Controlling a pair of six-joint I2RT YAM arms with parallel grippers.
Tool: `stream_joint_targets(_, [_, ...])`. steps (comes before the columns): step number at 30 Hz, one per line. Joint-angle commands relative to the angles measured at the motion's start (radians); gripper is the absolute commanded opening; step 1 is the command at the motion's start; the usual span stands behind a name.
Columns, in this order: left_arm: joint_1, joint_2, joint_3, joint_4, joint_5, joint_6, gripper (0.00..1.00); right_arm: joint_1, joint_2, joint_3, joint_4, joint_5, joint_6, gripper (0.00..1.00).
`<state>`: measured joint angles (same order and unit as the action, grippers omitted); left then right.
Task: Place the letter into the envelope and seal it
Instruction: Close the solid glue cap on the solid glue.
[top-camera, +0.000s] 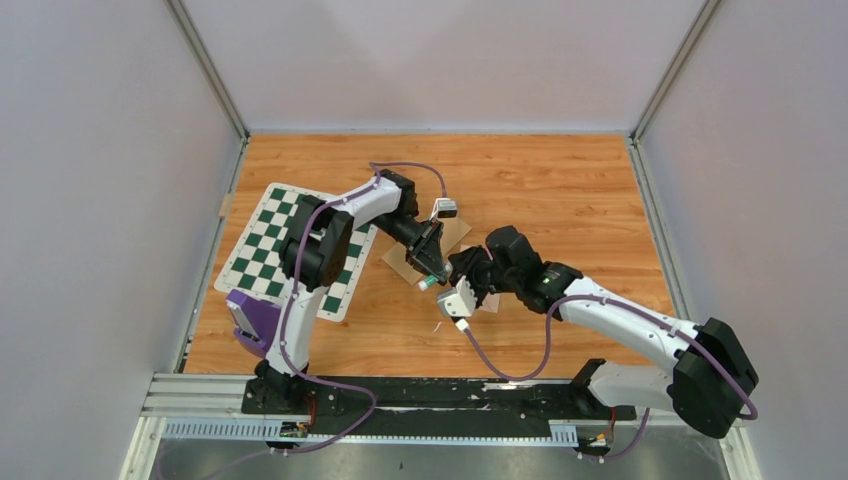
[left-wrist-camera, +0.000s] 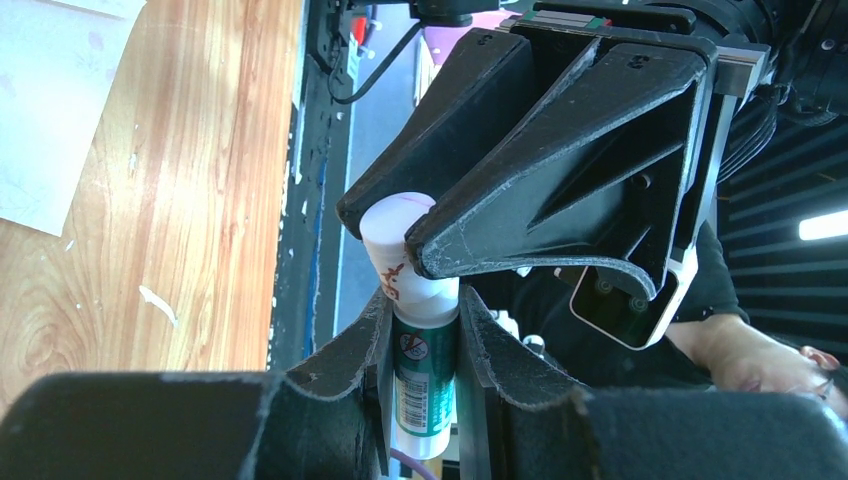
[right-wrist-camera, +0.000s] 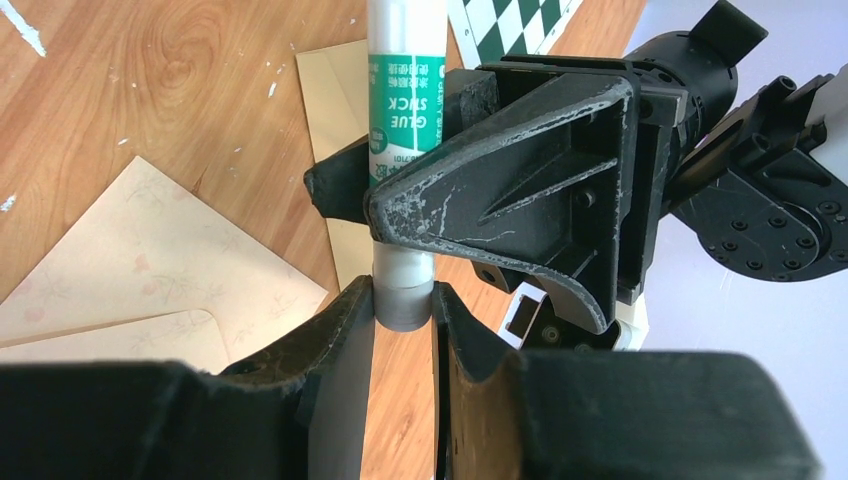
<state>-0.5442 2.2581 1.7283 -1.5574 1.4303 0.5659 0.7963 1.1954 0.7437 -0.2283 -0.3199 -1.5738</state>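
Together both jaws grip the glue stick — envelope on table

Left arm: white link shells, black joint housings studded with small screw heads, one separate purple object beside it near the base. Right arm: matching white links, bulky black joints. A lilac cable follows the left arm, and a purple cable loops off the right. Left gripper and right gripper: black moulded fingers, triangular ribbed webs, edges scuffed whitish. Left wrist camera and right wrist camera: pale housings.
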Motion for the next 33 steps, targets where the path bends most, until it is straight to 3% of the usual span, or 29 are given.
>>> stream_joint_targets(1, [-0.004, 0.007, 0.047, 0.012, 0.012, -0.03, 0.0, 0.017, -0.021, 0.056, -0.036, -0.039, -0.035, 0.0])
stream_joint_targets(15, [0.001, -0.026, 0.034, 0.114, -0.034, -0.131, 0.0, 0.026, -0.007, 0.109, -0.112, 0.017, 0.018, 0.0])
stream_joint_targets(25, [-0.008, -0.076, 0.015, 0.375, -0.128, -0.465, 0.0, 0.067, 0.031, 0.171, -0.195, 0.062, 0.03, 0.0])
stream_joint_targets(33, [-0.033, -0.039, 0.056, 0.424, -0.226, -0.527, 0.0, 0.084, 0.07, 0.205, -0.213, 0.083, 0.072, 0.0])
